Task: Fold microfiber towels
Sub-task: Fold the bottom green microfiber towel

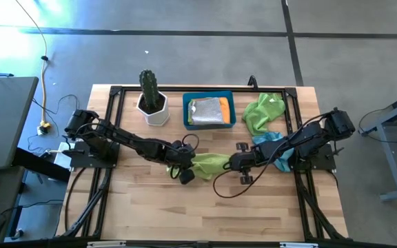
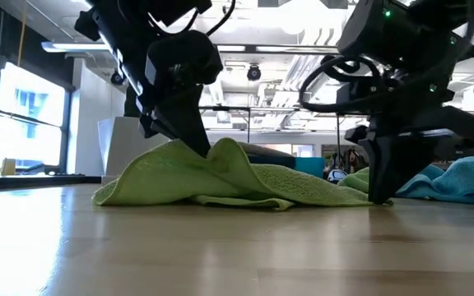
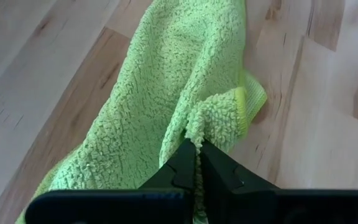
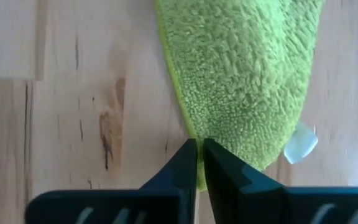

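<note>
I pinch the lime green towel (image 1: 209,164), which lies mid-table, at both ends so I can stretch it flat for folding. My left gripper (image 3: 197,157) is clamped on one bunched edge; my right gripper (image 4: 199,155) is closed on the opposite hem, low against the table (image 1: 157,207).

Lime green towel (image 1: 209,163) rumpled mid-counter, pinched at both ends. Second lime towel (image 1: 264,110) bunched at far right, light blue towel (image 1: 276,146) beside it. Grey and orange towels (image 1: 210,110) folded in bin.
</note>
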